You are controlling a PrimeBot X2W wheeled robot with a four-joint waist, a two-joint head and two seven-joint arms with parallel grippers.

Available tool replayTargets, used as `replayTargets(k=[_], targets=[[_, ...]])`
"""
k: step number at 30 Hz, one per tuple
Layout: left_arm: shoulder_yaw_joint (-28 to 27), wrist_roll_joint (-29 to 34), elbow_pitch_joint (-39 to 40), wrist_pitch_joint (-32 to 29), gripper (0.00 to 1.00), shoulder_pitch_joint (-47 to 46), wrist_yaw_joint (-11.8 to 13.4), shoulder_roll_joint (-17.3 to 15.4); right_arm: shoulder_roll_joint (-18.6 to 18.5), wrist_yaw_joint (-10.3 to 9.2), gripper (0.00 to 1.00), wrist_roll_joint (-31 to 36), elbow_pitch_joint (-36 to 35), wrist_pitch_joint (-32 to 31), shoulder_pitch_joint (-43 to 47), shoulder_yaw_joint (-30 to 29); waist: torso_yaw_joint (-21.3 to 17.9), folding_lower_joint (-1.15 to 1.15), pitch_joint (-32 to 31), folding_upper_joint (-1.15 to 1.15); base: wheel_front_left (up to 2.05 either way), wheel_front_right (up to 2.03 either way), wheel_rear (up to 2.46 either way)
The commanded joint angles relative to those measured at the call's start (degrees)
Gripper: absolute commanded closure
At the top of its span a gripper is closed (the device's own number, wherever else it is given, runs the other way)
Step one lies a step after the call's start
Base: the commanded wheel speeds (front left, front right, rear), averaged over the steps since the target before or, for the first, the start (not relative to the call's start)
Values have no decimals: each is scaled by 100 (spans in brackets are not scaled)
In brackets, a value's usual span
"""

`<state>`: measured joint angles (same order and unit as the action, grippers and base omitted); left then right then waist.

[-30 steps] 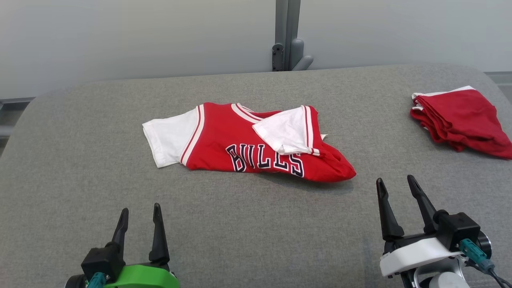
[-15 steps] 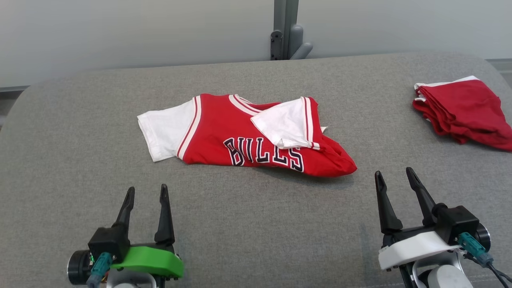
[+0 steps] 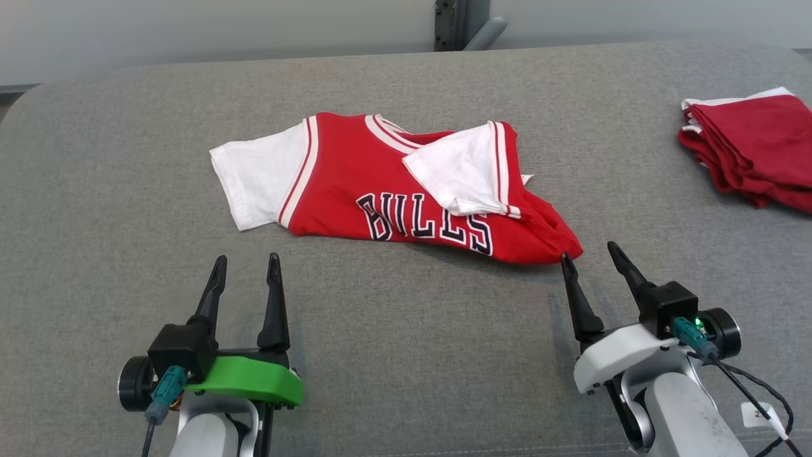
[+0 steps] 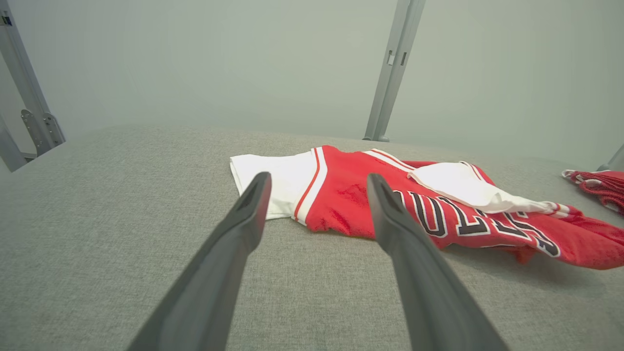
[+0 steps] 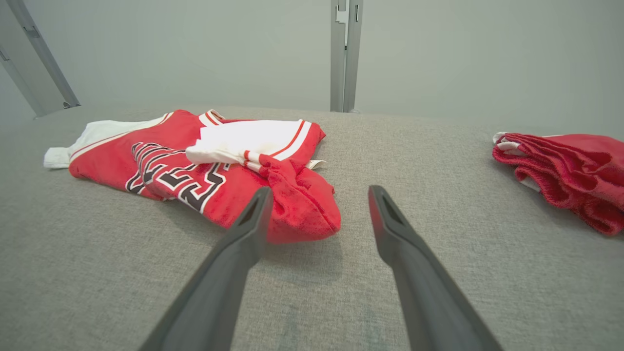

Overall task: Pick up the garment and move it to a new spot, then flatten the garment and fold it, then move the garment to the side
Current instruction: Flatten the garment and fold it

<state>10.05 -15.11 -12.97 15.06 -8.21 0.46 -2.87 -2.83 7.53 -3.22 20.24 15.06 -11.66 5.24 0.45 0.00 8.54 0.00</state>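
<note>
Garment (image 3: 355,184) lying rumpled mid-desk (image 3: 127,158), white sleeve flopped over the lettering. Left tool (image 3: 247,258) and right tool (image 3: 589,251) both spread wide, empty, right one just beside the red corner.

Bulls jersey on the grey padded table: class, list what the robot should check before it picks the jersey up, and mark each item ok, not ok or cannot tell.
1. The left hand is open and empty: ok.
2. The right hand is open and empty: ok.
3. The right hand is clear of the jersey: cannot tell; one fingertip sits right beside its bunched red corner.
4. The jersey lies flat: not ok; a white sleeve is folded over the lettering.
5. The folded red garment lies apart from the jersey: ok, off to the robot's right.
6. The table has bare room for a new spot: ok, in front of the jersey.
</note>
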Motion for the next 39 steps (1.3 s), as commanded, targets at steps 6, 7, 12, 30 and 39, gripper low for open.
replayTargets(k=[6, 7, 12, 30, 39], targets=[[84, -131, 117, 12, 0, -95, 121, -8, -16, -9, 0, 521, 1194, 21, -734, -71, 637, 0, 293, 0, 0, 0, 0], [75, -144, 133, 11, 0, -79, 133, -8, -16, -9, 13, 573, 1317, 22, -812, -98, 699, 0, 299, 0, 0, 0, 0], [0, -160, 201, 12, 0, 73, 195, -7, -47, -9, 100, 714, 1611, 22, -1120, -233, 831, 0, 272, 0, 0, 0, 0], [-10, -238, 294, 11, 0, 421, 308, -7, -754, -9, 100, 914, -1371, -59, -1313, -331, 432, 0, -182, 0, 0, 0, 0], [130, -305, 289, 12, 0, 339, 285, -8, -1325, -9, 100, 651, -1469, -628, -1730, 157, 635, 0, -96, 0, 0, 0, 0]])
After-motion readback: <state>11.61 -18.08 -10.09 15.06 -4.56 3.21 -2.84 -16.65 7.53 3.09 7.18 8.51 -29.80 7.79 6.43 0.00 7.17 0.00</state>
